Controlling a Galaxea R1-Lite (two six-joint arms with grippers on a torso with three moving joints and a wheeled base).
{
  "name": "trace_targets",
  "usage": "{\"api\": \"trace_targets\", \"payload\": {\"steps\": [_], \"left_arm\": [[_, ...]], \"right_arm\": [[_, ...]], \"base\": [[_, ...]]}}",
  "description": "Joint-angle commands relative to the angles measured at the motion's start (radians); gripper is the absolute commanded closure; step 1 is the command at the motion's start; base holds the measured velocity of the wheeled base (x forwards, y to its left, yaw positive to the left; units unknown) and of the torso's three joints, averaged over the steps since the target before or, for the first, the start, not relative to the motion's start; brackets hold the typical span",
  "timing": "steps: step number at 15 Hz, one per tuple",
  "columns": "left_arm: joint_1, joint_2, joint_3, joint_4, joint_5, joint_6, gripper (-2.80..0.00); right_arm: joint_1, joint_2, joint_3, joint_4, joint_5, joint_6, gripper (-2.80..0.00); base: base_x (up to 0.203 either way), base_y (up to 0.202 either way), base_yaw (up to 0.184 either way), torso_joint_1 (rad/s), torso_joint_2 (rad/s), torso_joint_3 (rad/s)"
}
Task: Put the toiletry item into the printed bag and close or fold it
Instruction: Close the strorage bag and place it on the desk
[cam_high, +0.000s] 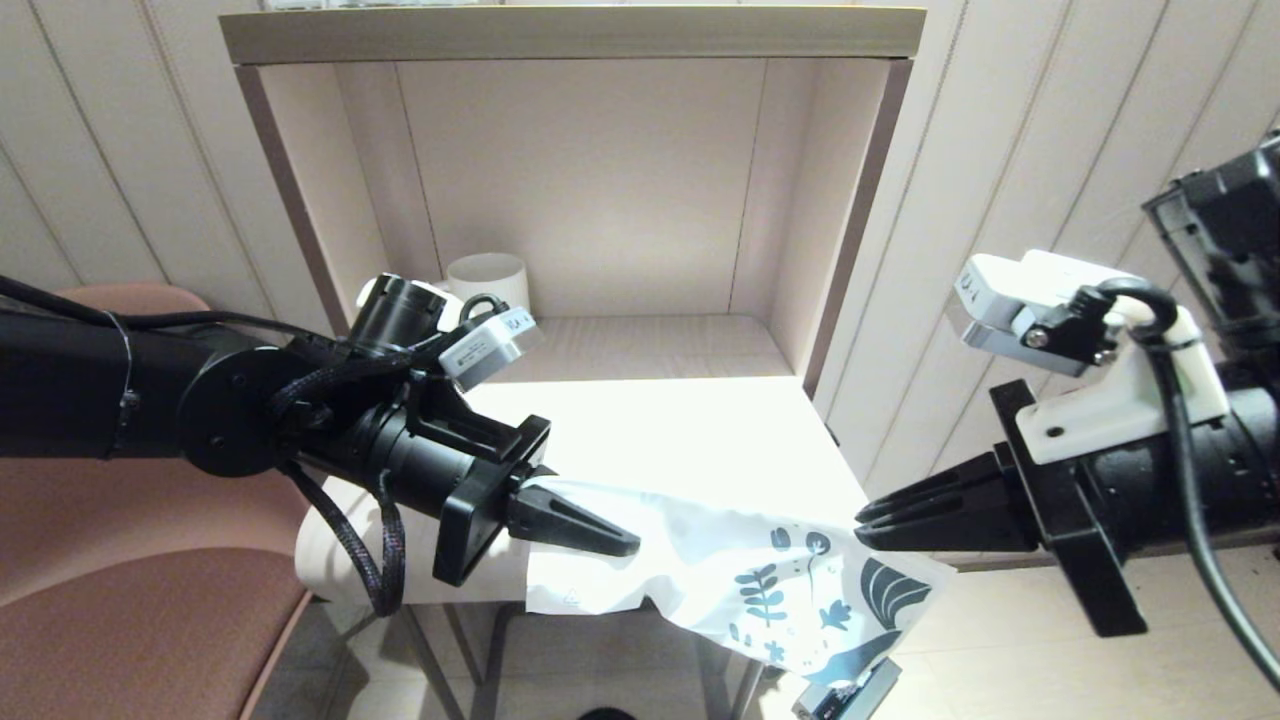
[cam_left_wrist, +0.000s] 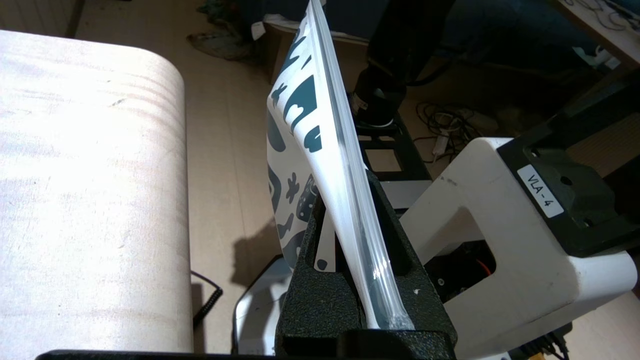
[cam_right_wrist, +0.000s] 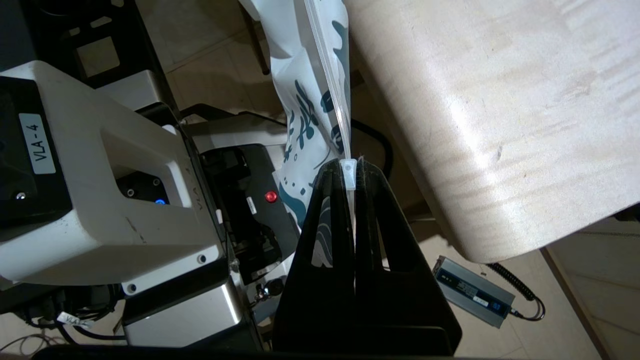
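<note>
Printed bag (cam_high: 740, 580) stretched between both pinching grippers.

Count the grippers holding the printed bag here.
2. The left gripper clamps the printed bag at its plain white end; the right gripper pinches its zip-strip edge by the blue-printed end.

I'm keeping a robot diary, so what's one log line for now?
left gripper: jaws shut on white plastic bag with blue leaf prints | right gripper: jaws shut on bag's zip edge | bag: held off table

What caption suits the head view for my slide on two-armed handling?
Left end effector and right end effector, both shut, hold the printed bag stretched between them at the table edge.
</note>
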Motion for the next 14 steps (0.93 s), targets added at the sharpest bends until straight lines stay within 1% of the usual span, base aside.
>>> {"api": "trace_targets", "payload": {"steps": [1,6,14], "left_arm": [[0.0,0.0,0.0,0.001,-0.007,0.003,0.0],[0.0,0.0,0.0,0.001,-0.006,0.004,0.0],[0.0,-0.001,0.0,0.001,-0.006,0.004,0.0]], "right_arm": [[-0.02,-0.044,0.04,0.002,0.005,-0.003,0.0],[-0.068,-0.09,0.103,-0.002,0.029,-0.004,0.0],[-0.092,-0.131,0.149,-0.005,0.032,-0.006,0.0]], "base": [[0.0,0.0,0.0,0.0,0.0,0.0],[0.0,0.0,0.0,0.0,0.0,0.0],[0.0,0.0,0.0,0.0,0.0,0.0]]}}
